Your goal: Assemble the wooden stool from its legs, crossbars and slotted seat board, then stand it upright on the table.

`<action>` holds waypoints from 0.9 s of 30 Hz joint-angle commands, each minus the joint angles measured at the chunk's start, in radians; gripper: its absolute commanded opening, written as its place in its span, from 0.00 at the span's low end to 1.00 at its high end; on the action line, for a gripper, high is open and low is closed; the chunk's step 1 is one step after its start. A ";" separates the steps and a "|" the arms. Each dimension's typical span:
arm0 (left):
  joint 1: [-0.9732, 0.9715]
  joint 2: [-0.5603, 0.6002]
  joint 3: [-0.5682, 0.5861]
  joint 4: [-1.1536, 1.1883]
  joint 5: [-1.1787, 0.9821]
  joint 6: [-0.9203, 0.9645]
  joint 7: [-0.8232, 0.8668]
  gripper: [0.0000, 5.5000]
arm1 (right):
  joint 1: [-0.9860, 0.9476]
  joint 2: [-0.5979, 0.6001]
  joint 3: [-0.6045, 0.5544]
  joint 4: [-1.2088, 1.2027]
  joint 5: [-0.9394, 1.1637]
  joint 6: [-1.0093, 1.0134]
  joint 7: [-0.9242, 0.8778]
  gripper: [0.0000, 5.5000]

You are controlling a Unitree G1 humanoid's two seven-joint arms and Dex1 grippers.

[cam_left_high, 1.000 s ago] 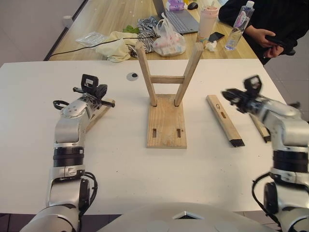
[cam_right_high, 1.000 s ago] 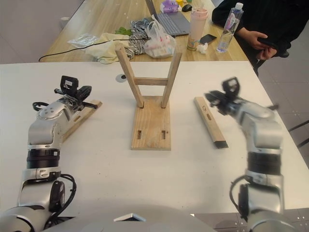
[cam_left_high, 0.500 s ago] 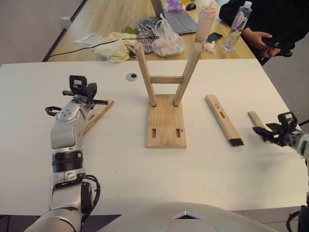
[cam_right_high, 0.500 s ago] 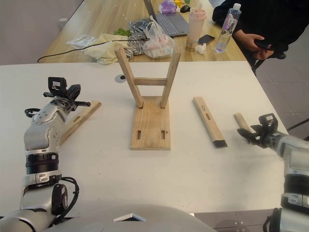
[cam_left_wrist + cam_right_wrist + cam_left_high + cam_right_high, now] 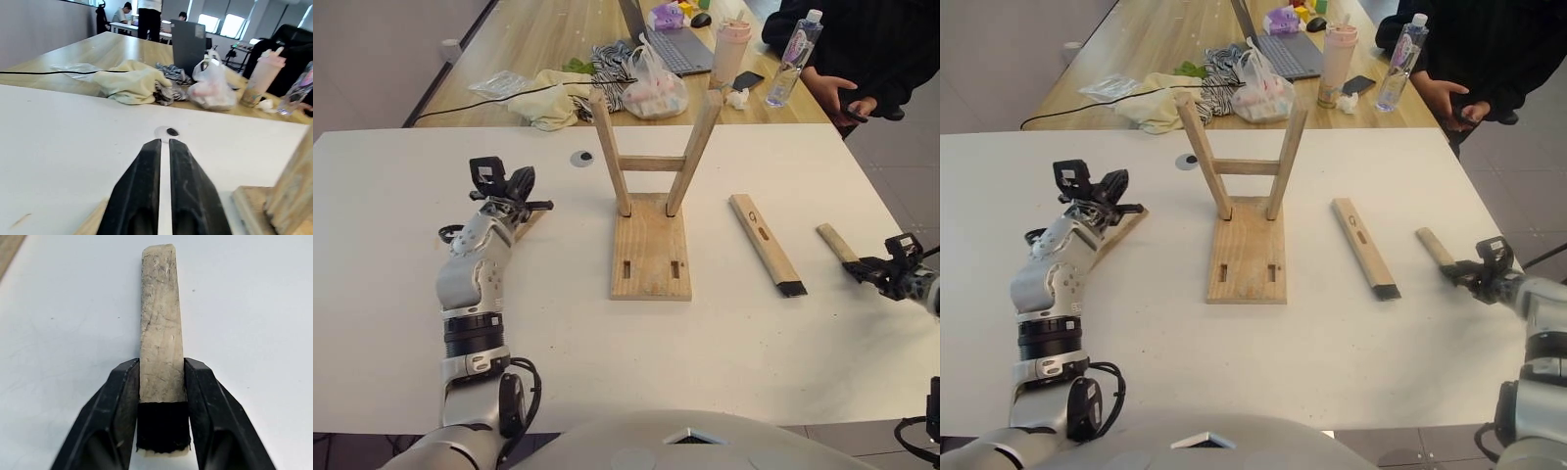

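The right gripper [image 5: 161, 364] has its jaws pinching the black-tipped end of a short wooden stick [image 5: 160, 308], which lies flat near the right edge of the white table [image 5: 568, 343]. The left gripper [image 5: 165, 143] has its jaws pressed almost together with nothing between them, over a flat wooden leg [image 5: 1122, 225] on the left. In the middle lies the seat board [image 5: 651, 250], with two upright legs [image 5: 610, 152] joined by a crossbar [image 5: 651, 163] standing at its far end. A loose leg [image 5: 767, 243] lies just right of the board.
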 commanded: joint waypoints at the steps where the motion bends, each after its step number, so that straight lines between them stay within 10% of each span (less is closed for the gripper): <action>1: -0.010 -0.044 0.072 -0.171 -0.277 0.071 -0.079 0.14 | -0.073 0.110 0.022 -0.060 -0.055 -0.168 -0.196 0.23; 11: -0.160 -0.092 0.022 -0.335 -0.685 0.122 -0.072 0.43 | -0.321 0.406 0.143 -1.029 0.183 -0.093 -0.250 0.23; 27: -0.198 -0.202 -0.088 -0.235 -0.639 0.023 -0.053 0.30 | -0.243 0.498 0.314 -1.129 0.096 -0.073 -0.216 0.23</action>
